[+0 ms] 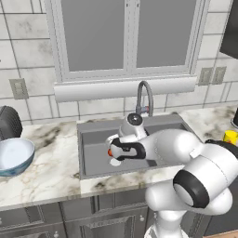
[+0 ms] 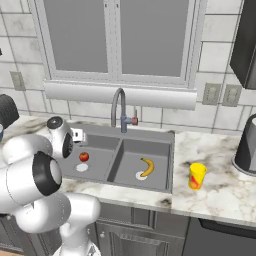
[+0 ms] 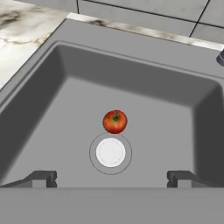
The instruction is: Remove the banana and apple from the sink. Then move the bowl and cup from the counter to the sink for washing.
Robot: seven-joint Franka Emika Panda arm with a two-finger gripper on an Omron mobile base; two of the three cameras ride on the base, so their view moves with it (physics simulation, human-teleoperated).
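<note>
Step in hand: first removal, apple up for grabs. Landmark is the sink [image 2: 120, 160], a dark grey double basin set in the marble counter [image 2: 220, 195].

Left to right from the sink: bowl [image 1: 14, 155] sits on the counter well left of the sink, blue-grey outside, pale inside, untouched. Dark rounded appliance [image 1: 8, 123] behind it against the wall, what it is I can't tell. Apple [image 2: 84, 156] lies in the sink's left basin, just beside the round white drain [image 3: 110, 152] and apart from the walls. Gripper [image 3: 111, 178] hangs over that basin, jaws spread wide, nothing between them, looking down at the apple from above. Banana [image 2: 147, 167] lies in the sink's right basin, one end at that basin's drain. Faucet [image 2: 120, 110] rises behind the sink at the divider. Cup [image 2: 196, 176], yellow with a red mark, stands upright on the counter just right of the sink. Dark pot-like appliance [image 2: 247, 145] further right, cropped.

Next move likely: drop lower, centre the open fingers on the apple, close, lift clear of the rim. Small round fruit may roll off toward the drain, so line up square.

Room: tiled wall, window [image 2: 117, 40] above the sink, grey cabinets [image 1: 51, 223] below the counter.
</note>
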